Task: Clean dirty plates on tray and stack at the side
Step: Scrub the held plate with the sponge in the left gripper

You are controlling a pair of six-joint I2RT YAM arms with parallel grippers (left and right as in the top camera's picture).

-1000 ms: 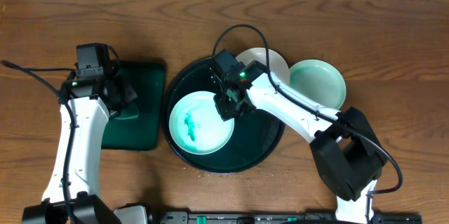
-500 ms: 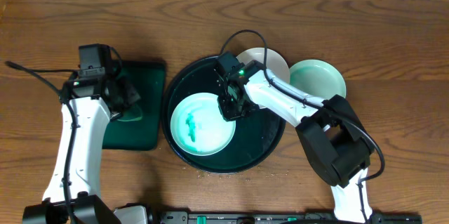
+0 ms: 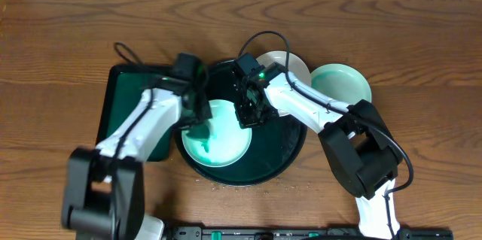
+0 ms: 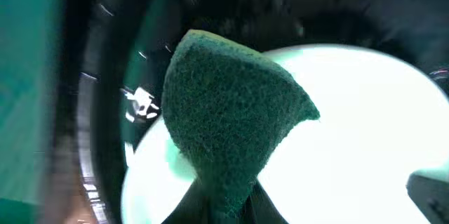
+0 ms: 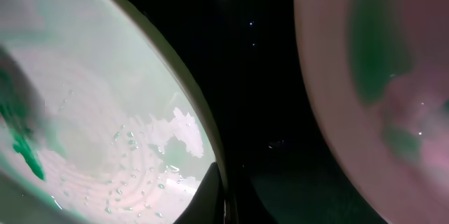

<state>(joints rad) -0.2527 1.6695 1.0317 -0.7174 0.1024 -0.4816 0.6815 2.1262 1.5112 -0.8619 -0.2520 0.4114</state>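
Observation:
A white plate (image 3: pixel 226 138) with a teal smear lies in the left half of the round black tray (image 3: pixel 280 163). My left gripper (image 3: pixel 197 114) is shut on a dark green sponge (image 4: pixel 231 133) and holds it on the plate's left part (image 4: pixel 365 147). My right gripper (image 3: pixel 248 113) is shut on the same plate's right rim (image 5: pixel 210 147). A white plate (image 3: pixel 292 65) with a green smear (image 5: pixel 379 76) lies at the tray's back right edge. A mint-green plate (image 3: pixel 343 89) sits on the table to the right of the tray.
A rectangular dark green tray (image 3: pixel 113 101) lies left of the black tray, partly under my left arm. Small crumbs lie on the wood in front of the black tray. Water drops sit on the held plate.
My left arm has swung right from the rectangular green tray to the teal-smeared plate, bringing the sponge onto it. My right gripper has stayed at the plate's right rim.

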